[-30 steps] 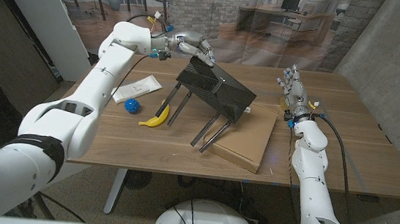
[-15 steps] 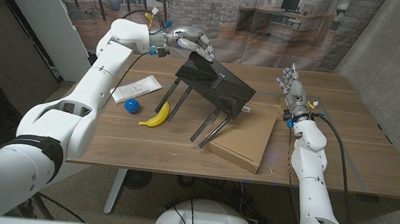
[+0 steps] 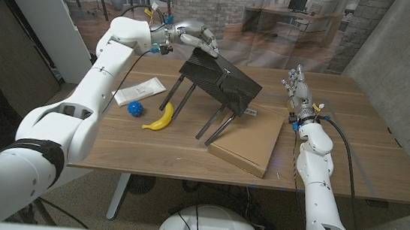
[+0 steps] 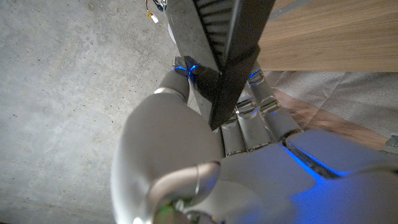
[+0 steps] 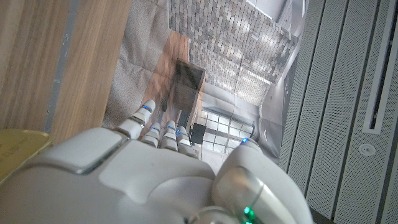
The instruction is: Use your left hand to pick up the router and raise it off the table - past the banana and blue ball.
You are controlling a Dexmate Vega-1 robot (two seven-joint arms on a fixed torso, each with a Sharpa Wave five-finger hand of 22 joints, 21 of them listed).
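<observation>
The black router [image 3: 220, 85], a flat box with several thin antennas hanging down, is held tilted in the air above the table. My left hand [image 3: 194, 36] grips its upper far corner; in the left wrist view my fingers [image 4: 258, 118] wrap the router's dark edge [image 4: 233, 56]. Its lower end hovers over the cardboard box [image 3: 250, 141]. The yellow banana [image 3: 160, 117] and the small blue ball [image 3: 135, 109] lie on the table to the router's left. My right hand [image 3: 297, 89] points forward, about level, at the table's right side with fingers apart and holds nothing.
A white flat packet [image 3: 140, 91] lies behind the blue ball. The wooden table [image 3: 354, 137] runs on to the right of my right arm. A concrete wall stands at the far right and a white panel at the far left.
My left hand has lifted the router higher and a little farther back, and its antennas have risen off the table. The right hand has stayed in place.
</observation>
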